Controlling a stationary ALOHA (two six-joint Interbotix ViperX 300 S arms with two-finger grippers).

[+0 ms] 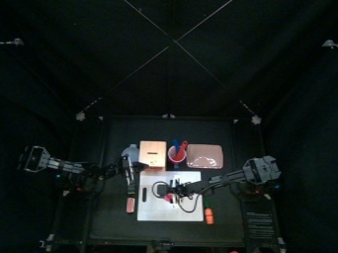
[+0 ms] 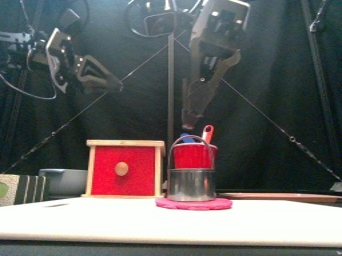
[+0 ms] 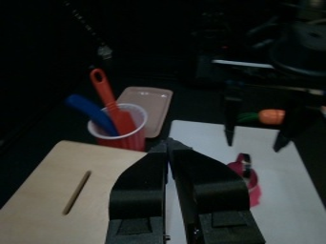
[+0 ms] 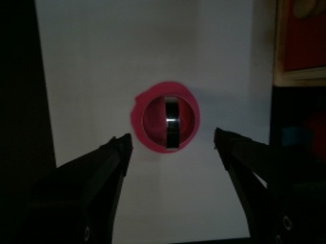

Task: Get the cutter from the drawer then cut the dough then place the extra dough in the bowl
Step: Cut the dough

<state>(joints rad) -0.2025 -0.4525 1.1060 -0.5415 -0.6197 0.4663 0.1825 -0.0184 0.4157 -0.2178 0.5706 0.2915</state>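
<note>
Standing upright, cutter [image 2: 191,184] on dough [image 2: 194,204], axis vertical

Booth hung w/ black cloth. Back curtain [image 1: 169,59] takes the whole upper half of the top view, near featureless. In the front view the same curtain sits behind everything, hanging in long vertical folds w/ a faint sheen on the ridges, esp. right of centre. Side curtains [image 1: 34,109] run fwd along both table edges; from above they merge w/ the back one and the seams can't be told. Table [image 1: 111,130] is small, black, matte, approx. square, in the lower half of the top view. The front view shows it only as a thin dark strip along the btm. Light is dim overall, brightest on the table's middle, fading fast twd the curtains. Floor can't be made out.
</note>
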